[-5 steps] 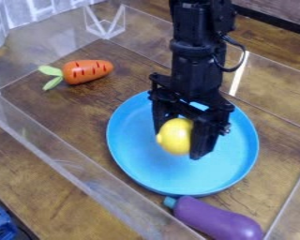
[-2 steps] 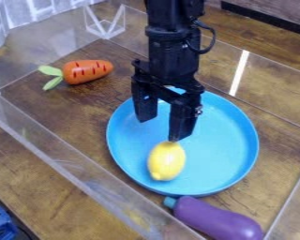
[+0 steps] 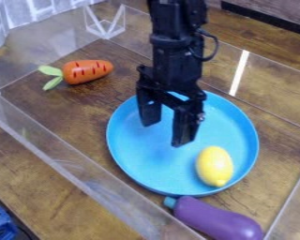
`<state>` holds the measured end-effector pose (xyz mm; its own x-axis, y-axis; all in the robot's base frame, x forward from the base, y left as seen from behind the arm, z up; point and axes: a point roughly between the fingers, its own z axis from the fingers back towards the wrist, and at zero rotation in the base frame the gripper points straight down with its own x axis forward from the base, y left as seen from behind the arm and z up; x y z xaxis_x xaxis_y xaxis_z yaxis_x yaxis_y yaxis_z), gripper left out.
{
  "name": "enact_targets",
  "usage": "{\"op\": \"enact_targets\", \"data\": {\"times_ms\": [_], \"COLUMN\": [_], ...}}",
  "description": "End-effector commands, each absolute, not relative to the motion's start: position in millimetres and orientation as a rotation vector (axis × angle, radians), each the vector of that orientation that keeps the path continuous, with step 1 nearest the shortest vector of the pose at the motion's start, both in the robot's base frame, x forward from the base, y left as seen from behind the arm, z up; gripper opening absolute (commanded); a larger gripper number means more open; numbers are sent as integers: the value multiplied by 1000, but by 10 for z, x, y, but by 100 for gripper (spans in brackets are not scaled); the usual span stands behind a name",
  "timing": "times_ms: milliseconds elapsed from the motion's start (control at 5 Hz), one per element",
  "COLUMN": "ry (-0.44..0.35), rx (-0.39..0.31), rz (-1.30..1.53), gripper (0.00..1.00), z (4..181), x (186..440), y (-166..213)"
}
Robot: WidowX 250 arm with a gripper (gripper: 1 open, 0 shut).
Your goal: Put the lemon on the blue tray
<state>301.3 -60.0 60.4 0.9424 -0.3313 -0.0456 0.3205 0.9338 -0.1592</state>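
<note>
While loose at 4 o'clock on blue tray [image 3: 134, 150], lemon [image 3: 216, 165]; gripper [image 3: 167, 122] jaws wide, empty.

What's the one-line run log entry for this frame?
tool: open, empty, over tray | lemon: lying free on blue tray | carrot, eggplant: off tray

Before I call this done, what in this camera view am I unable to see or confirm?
- Blue tray: its far middle is covered by the open pincer and the arm.
- Eggplant: its lower side is cut off by the picture's bottom edge.
- Lemon: it lies on the tray, but its underside is hidden, so whether it has settled is unclear.
- Carrot: its underside is hidden.
</note>
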Motion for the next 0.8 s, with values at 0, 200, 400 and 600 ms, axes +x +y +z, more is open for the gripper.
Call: {"op": "enact_targets", "data": {"times_ms": [0, 200, 400, 600], "ry": [-1, -14, -8, 0], "rx": [-146, -144, -120, -93], "rz": [-372, -390, -331, -265], "gripper": [100, 100, 100, 100], "z": [758, 718, 730, 739], "x": [3169, 3242, 3292, 3339], "y": [-740, -872, -664, -443]}}
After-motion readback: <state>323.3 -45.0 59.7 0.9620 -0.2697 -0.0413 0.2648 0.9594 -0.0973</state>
